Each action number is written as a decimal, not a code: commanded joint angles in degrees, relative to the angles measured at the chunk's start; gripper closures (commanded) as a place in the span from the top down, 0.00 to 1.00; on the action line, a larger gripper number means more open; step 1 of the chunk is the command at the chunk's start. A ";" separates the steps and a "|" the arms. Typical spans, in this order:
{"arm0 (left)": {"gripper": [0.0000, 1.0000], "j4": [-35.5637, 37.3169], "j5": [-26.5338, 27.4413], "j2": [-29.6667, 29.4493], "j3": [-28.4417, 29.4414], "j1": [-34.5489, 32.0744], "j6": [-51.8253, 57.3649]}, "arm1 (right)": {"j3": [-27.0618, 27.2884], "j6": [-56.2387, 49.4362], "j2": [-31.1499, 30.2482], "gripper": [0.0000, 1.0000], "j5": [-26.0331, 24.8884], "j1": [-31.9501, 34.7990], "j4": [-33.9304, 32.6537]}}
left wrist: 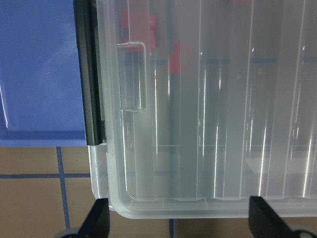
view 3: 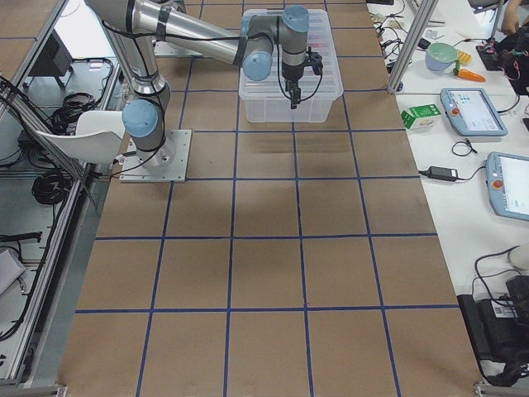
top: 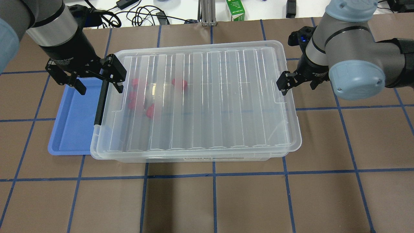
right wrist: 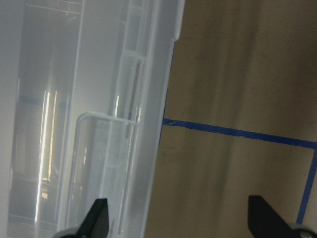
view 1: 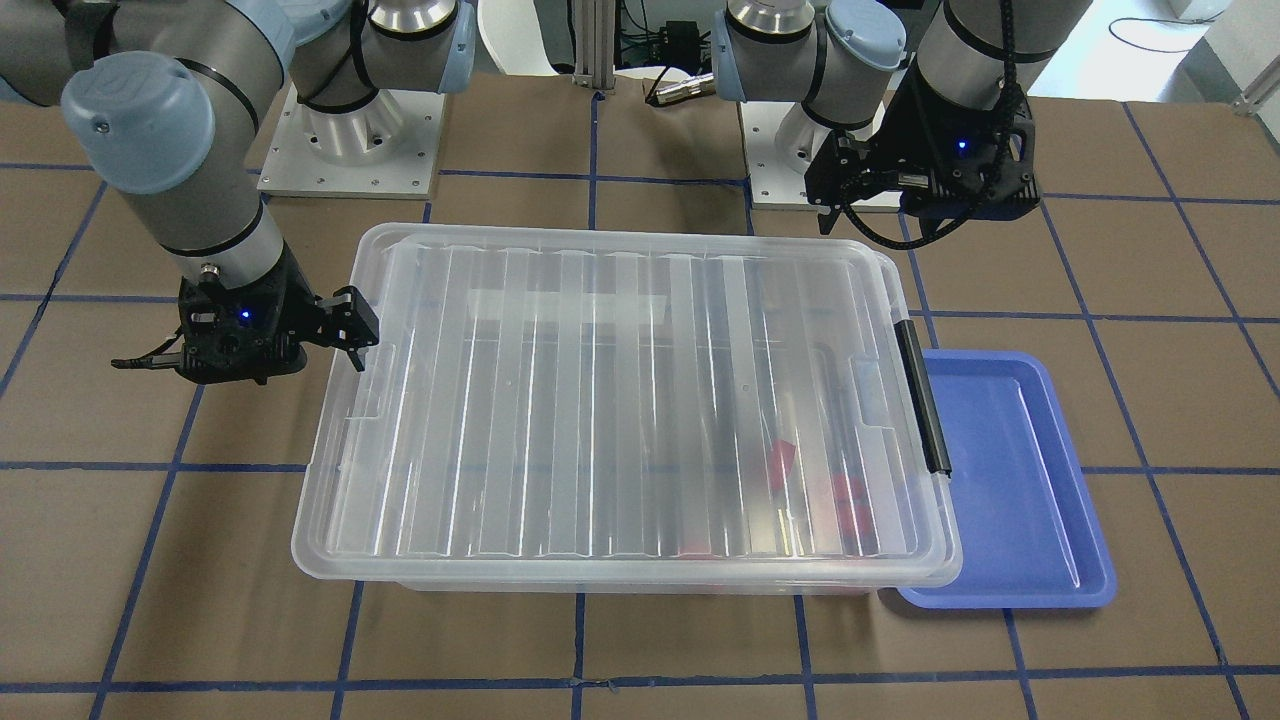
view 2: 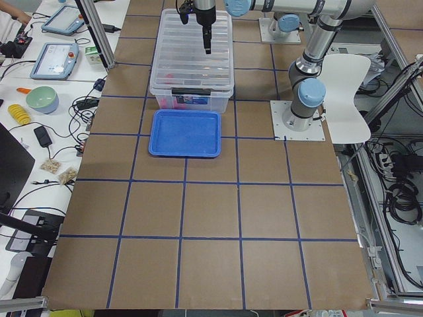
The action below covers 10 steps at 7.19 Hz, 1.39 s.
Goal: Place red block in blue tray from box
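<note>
Nearest the robot lies the counter [top: 245, 200], brown sheeting crossed by a grid of blue tape. On it stands the box [top: 207, 97], long side toward the robot. Its ribbed clear lid is on, and a black latch [top: 101, 103] runs along the short end on the robot's left. The blue tray [top: 69, 129] lies just beside that end, its edge under the lid's overhang. The red blocks [top: 149, 111] lie inside the box near the latch end, showing blurred through the lid, several loosely clustered.

Farther back, the left pincer [top: 101, 88] hangs over the box's far latch-end corner. Its fingers [top: 81, 88] are spread wide and hold nothing. Both are over the lid, with the latch to the left of them. It does not touch the lid. At the opposite short end the right pincer [top: 297, 85] is also released and empty. In its wrist view one fingertip is over the box's rim and the other over bare counter.

Beyond the counter's far edge a white bench carries black cables, a green carton [top: 235, 9] and an aluminium post [top: 208, 13].
</note>
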 commanded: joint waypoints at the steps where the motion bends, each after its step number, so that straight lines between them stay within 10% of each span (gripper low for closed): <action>1: 1.00 0.42 0.01 -0.02 0.00 0.00 0.15 | 0.22 -1.81 0.42 1.00 -0.16 -0.38 -0.41; 10: 1.00 6.20 -0.17 -1.95 -1.05 1.05 0.67 | 0.04 -19.12 0.08 1.00 -1.21 -13.73 0.55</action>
